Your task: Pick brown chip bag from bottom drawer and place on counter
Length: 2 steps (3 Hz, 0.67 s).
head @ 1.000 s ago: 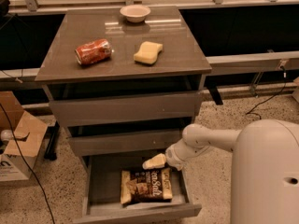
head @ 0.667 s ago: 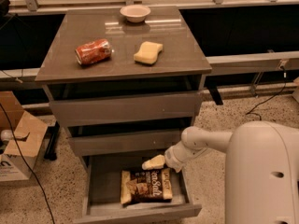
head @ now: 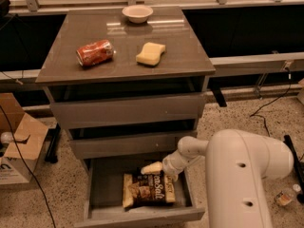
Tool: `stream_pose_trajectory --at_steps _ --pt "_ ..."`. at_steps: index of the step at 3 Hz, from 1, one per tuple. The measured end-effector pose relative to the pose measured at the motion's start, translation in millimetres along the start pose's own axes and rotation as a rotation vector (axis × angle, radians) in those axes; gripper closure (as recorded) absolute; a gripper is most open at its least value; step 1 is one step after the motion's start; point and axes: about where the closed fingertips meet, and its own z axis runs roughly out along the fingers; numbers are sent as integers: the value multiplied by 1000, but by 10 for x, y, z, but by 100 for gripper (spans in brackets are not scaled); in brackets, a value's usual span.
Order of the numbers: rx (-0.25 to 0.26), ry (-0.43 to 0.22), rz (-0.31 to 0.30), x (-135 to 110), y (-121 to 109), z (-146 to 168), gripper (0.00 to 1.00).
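The brown chip bag (head: 149, 190) lies flat in the open bottom drawer (head: 142, 216), dark brown with tan ends and white lettering. My gripper (head: 153, 169) reaches into the drawer from the right and hangs just above the bag's far edge, its cream finger pointing left. The white arm (head: 247, 175) fills the lower right and hides the back of the drawer's right side. The counter (head: 124, 56) is the glossy grey-brown top of the cabinet.
On the counter lie a crushed red can (head: 95, 52), a yellow sponge (head: 150, 53) and a white bowl (head: 137, 13) at the back. Two shut grey drawers (head: 128, 110) sit above the open one. A cardboard box (head: 16, 144) stands on the floor at left.
The gripper has moved down and sits close over the bag's far edge. The bag has not moved.
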Motion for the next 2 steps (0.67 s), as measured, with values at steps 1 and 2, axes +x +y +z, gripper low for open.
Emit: stream_pose_trajectory --at_steps 1,2 --pt "-2 41 73 7 -179 417 0" --pt "1 80 126 47 -394 769 0"
